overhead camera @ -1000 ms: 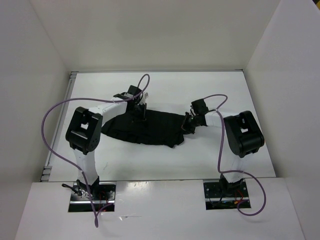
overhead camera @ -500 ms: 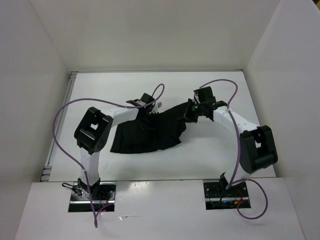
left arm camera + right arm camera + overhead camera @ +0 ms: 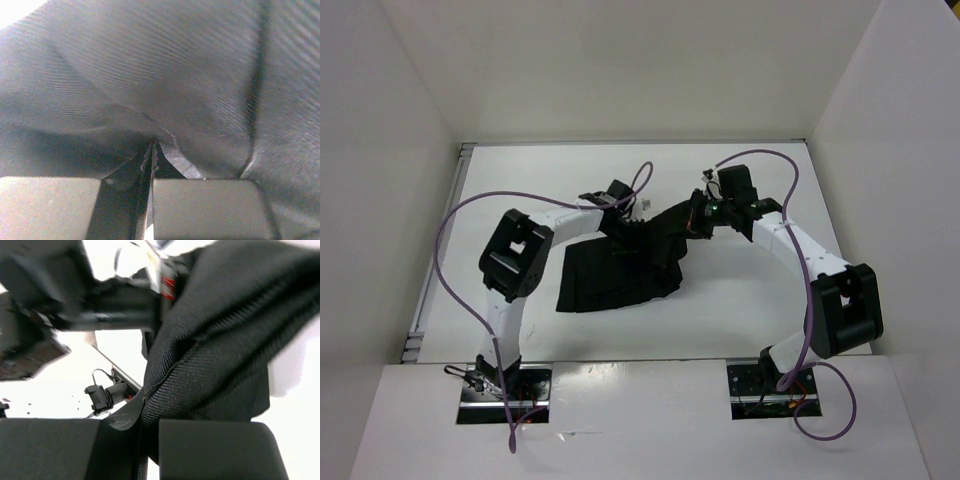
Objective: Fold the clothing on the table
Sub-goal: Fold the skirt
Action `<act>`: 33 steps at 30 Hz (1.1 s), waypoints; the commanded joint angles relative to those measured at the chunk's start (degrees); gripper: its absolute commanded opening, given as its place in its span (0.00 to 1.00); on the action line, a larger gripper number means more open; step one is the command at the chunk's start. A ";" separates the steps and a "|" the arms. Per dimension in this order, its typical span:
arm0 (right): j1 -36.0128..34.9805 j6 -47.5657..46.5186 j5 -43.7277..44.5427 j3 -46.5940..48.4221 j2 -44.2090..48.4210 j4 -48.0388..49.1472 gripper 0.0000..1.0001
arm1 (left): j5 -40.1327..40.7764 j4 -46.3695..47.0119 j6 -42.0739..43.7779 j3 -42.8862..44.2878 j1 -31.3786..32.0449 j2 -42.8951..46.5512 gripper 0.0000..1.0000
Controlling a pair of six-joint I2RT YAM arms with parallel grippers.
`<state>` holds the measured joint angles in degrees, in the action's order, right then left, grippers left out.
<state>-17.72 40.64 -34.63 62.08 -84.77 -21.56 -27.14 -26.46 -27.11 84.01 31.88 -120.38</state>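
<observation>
Skirt (image 3: 610, 282) is pinched at far edge by closed left pincer (image 3: 626, 222) and closed right pincer (image 3: 697, 222); seemingly shallow hold may be lost mid-fold.

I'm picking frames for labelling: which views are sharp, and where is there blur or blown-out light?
Top external: sharp and evenly lit, though the black skirt shows little fold detail on the white table. Left wrist: fabric weave crisp, top-left corner blown out. Right wrist: near fabric sharp, left arm behind it blurred, background overexposed.
</observation>
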 commanded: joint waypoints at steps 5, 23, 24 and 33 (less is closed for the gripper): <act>-0.13 -3.63 -1.93 3.48 -0.66 -2.78 0.00 | 9.38 -7.11 2.15 -1.12 -11.39 14.63 0.10; 2.77 -7.07 -0.88 5.06 -2.33 -7.71 0.00 | 20.10 -5.01 -0.84 -18.00 -26.34 17.73 0.09; 2.77 -7.07 -0.88 5.06 -2.33 -8.23 0.00 | 20.10 -4.40 -0.84 -18.70 -25.38 17.72 0.09; 5.67 -7.07 0.88 4.54 0.13 -8.85 0.00 | 12.73 -0.52 -2.59 -15.81 -16.50 7.80 0.09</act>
<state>-13.47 34.59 -34.35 64.05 -87.18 -29.58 -11.77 -28.69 -28.95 67.79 12.23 -107.46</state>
